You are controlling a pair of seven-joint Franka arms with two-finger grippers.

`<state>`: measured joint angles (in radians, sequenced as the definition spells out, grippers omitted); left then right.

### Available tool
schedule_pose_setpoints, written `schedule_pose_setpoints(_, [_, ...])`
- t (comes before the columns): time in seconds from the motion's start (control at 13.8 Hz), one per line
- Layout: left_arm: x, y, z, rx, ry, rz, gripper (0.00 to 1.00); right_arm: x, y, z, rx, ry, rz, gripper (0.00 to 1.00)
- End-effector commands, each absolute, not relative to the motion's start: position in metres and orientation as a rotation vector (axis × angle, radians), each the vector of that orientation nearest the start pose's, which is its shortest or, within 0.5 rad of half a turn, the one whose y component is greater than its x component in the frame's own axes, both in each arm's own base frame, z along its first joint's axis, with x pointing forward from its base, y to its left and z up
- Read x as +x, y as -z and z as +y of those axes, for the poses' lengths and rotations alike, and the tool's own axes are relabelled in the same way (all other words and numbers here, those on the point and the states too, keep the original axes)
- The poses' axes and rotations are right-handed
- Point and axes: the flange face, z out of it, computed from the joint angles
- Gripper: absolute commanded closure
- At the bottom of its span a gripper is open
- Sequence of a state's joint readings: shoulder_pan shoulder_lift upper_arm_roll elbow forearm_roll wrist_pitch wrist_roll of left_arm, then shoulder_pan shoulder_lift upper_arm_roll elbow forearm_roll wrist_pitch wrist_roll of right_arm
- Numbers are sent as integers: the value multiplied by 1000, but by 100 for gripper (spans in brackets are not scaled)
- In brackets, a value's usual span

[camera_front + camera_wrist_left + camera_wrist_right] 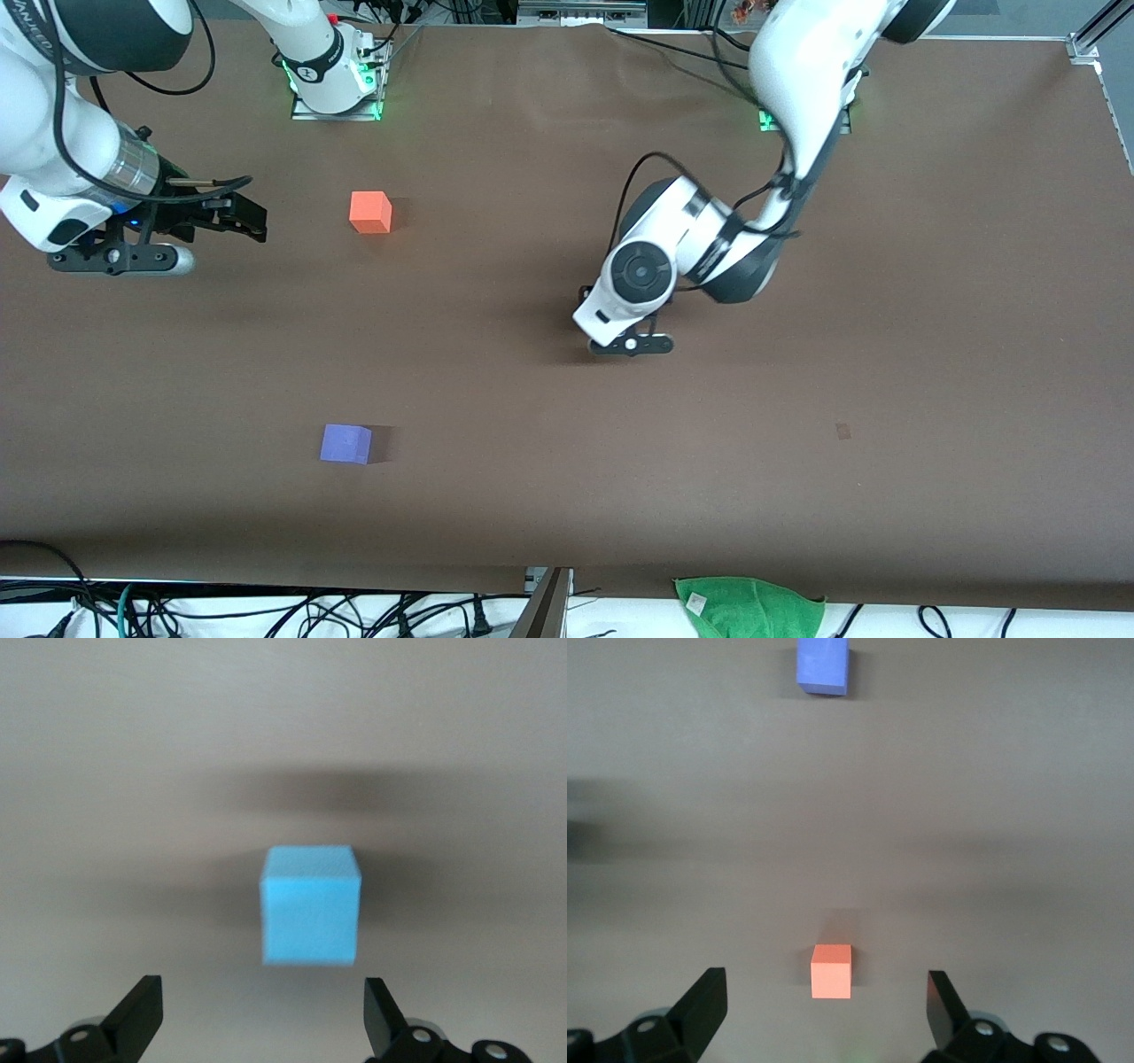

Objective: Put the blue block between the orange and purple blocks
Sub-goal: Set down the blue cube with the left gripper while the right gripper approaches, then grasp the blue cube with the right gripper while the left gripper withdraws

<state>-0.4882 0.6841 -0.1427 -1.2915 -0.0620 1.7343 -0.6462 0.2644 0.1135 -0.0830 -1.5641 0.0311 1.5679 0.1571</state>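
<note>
On the brown desk [886,266], a two-arm scene with three cubes:

Left hand [264,1019]: lowered over the middle of the desk, its arm reaching in from the base at the left arm's end; fingers spread wide, one dark fingertip [142,1010] on each side of an empty gap, nothing held.

Blue block [310,905]: resting on the desk just ahead of the left hand's open fingers, lined up with the gap between them but not yet inside it, touching neither finger; a soft shadow lies on the desk beside it. From the front camera it is hidden under the left arm's wrist.

Right hand [232,217]: hanging over the desk at the right arm's end, waiting; fingers spread wide and empty in the right wrist view.

Orange block [370,213]: on the desk near the right hand, apart from its fingertips, toward the middle of the desk from it; well apart from the left hand.

Purple block [345,443]: on the desk well apart from both hands, nearer to the front camera than the orange block and roughly in line with it.

Gap between orange and purple blocks: bare brown desk.
</note>
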Motion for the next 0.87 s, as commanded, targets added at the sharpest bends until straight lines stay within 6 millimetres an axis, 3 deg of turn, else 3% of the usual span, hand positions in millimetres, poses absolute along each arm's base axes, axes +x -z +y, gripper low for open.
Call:
schedule_pose_setpoints(0.0, [585,-425,-340,-3091,-419,-89,0,574,-560,117,-3119,-179,-65,0])
schedule_pose_setpoints(0.07, [593,-455,-308,-3103,-386,-67,0,575,-556,118,-3119,-186,-65,0])
schedule_pose_setpoints(0.22, [601,-505,-256,-3140,-307,13,0,582,-534,140,-3125,-216,-101,1])
schedule_pose_setpoints(0.29, [605,-525,-225,-3149,-272,-15,0,585,-517,157,-3127,-233,-116,1])
schedule_pose_setpoints(0.43, [612,-563,-169,-3098,-116,-72,0,587,-486,208,-3137,-211,-67,1])
schedule_pose_setpoints(0.65, [620,-580,-104,-3088,-80,-97,0,584,-431,305,-3052,-155,86,0])
schedule_pose_setpoints(0.8, [625,-579,-65,-3096,-89,44,0,581,-394,356,-2998,-96,187,1])
